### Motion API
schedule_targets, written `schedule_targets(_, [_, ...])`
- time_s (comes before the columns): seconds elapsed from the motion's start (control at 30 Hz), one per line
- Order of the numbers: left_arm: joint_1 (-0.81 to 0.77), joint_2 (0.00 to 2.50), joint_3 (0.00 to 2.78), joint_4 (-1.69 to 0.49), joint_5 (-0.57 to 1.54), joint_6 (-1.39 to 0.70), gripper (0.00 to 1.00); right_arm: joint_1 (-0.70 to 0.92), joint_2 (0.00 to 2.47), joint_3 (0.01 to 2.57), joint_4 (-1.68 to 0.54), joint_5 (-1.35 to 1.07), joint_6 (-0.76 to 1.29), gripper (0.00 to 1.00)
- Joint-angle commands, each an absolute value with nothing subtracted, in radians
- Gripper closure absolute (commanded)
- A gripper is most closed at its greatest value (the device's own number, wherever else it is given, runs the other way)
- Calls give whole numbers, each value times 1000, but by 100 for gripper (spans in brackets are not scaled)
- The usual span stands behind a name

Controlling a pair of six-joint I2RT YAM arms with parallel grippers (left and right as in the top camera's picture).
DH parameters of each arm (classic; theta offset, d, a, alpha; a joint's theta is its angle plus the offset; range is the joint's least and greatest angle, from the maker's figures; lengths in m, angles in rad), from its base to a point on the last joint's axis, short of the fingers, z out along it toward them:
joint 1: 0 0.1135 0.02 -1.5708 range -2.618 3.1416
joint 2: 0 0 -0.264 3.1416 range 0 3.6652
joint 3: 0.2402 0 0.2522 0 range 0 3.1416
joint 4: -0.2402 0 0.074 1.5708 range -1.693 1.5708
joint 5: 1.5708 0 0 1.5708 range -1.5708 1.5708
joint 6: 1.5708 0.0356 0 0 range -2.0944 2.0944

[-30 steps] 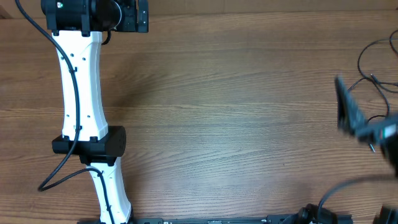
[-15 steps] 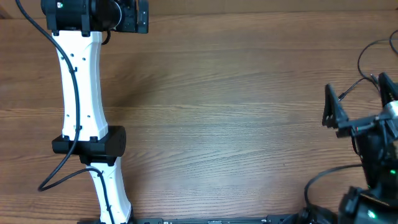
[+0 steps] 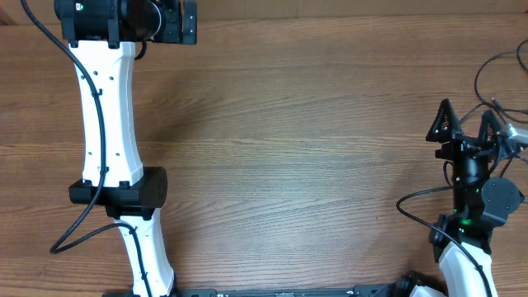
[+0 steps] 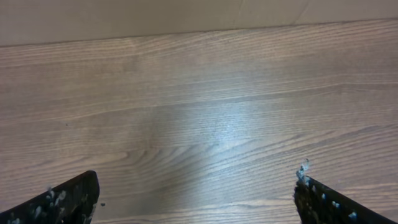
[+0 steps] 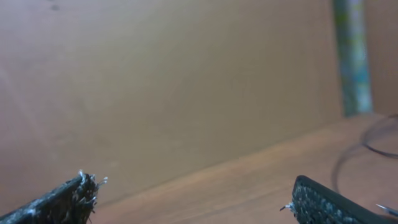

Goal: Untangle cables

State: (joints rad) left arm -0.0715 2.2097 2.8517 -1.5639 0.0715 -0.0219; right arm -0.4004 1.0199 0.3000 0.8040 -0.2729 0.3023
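Overhead view: the cables [image 3: 478, 82] lie at the far right edge of the surface [image 3: 313, 148], partly out of frame. Only thin black loops and a short straight run are visible. A small plug tip can be made out at the end of the straight run.

Appearance: very thin, dark, round cord curving in loose open arcs against the light wood grain. The right wrist view shows a piece of one arc low at the right, lying flat on the wood. How many cords there are, and where they cross, cannot be told.

Handling (judgement):
- Light and limp. A lifted strand will likely sag and drag its neighbours along.
- Smooth jacket and small section, so it may slip out of a loose pinch. A firm, square closure is needed.
- Not fragile in the run, but plug joints should not be yanked.
- Best hold: a free stretch of a loop well away from any crossing, or just behind the plug.

Right gripper [image 3: 464, 122]: fingers spread wide with nothing between them, sitting just left of the nearest loop. It touches no cord.

Left gripper [image 4: 196, 193]: fingers wide apart over bare wood at the far left, well apart from the cables.
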Motion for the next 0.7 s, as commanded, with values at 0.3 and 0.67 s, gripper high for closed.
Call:
schedule_targets(0.3, [-73,2188,2862,-1581,79,-3,0,-441,839,110,950,-492,246,0])
schedule_targets(0.67, [-73,2188,2862,-1597,79,-3,0,-418,642,64,933,-572,244,0])
